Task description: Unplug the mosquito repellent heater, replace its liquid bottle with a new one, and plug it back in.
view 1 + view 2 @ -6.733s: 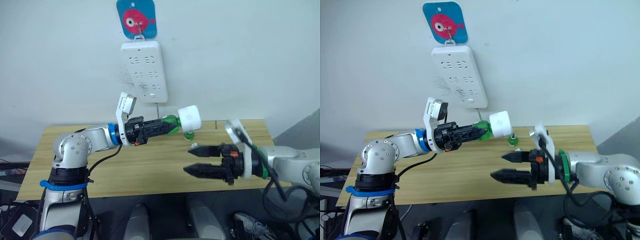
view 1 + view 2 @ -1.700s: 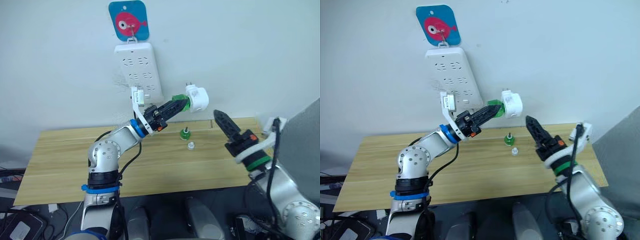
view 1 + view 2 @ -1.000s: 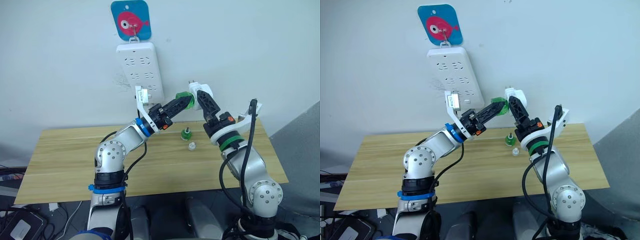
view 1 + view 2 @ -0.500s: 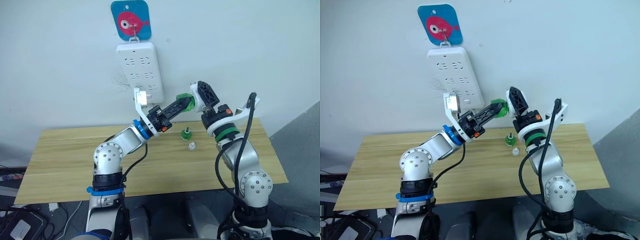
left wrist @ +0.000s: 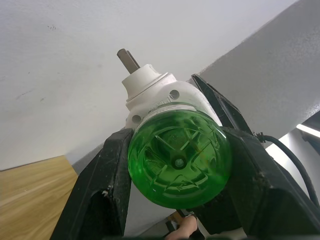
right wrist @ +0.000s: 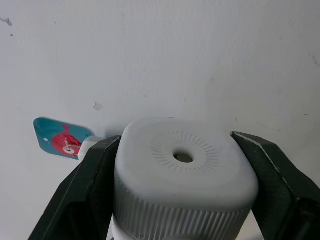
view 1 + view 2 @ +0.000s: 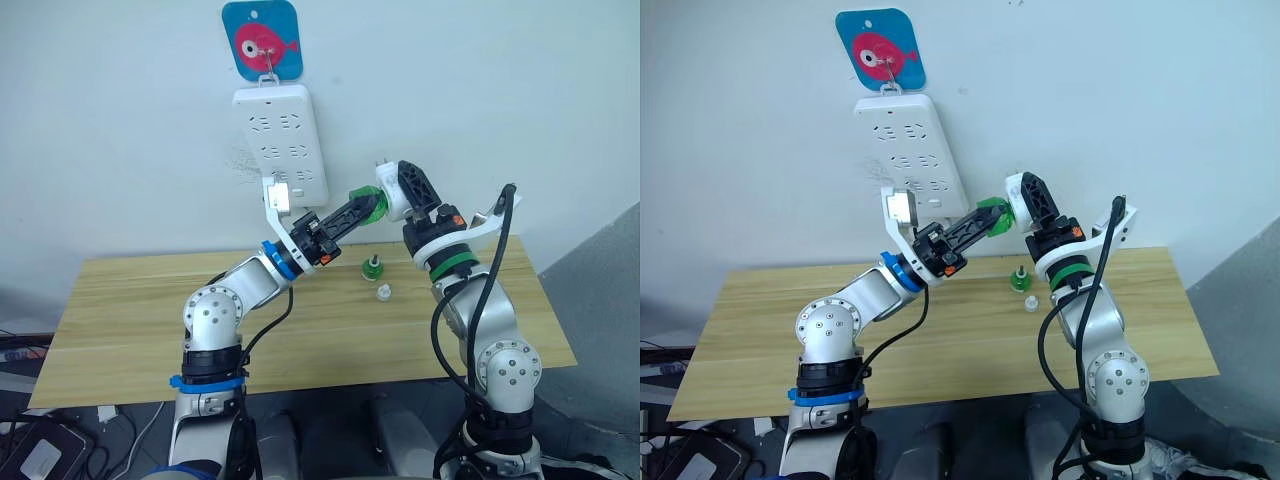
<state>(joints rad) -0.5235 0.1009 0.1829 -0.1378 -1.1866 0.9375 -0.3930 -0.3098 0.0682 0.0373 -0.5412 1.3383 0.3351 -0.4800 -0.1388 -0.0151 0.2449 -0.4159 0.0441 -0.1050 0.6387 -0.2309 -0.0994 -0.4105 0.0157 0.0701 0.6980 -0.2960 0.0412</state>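
The mosquito repellent heater (image 7: 390, 190), a small white rounded unit, is held in the air in front of the wall, its two metal prongs (image 5: 128, 60) pointing up. A green liquid bottle (image 7: 364, 205) sits in its underside. My left gripper (image 7: 368, 204) is shut on that bottle (image 5: 180, 157). My right gripper (image 7: 407, 186) is shut on the heater (image 6: 182, 175), one black finger on each side of the body, with the round vent (image 6: 184, 158) facing its wrist camera. Another green bottle (image 7: 371, 267) stands on the table beside a small white cap (image 7: 383, 293).
A long white power strip (image 7: 280, 145) hangs on the wall from a blue hook plate with a red fish (image 7: 262, 40), up and to the left of the heater. The wooden table (image 7: 130, 320) lies below both arms.
My right arm rose a little, swung round and shut its fingers on the heater that the left gripper was holding up by the bottle. In the last half second the pair barely shifted.
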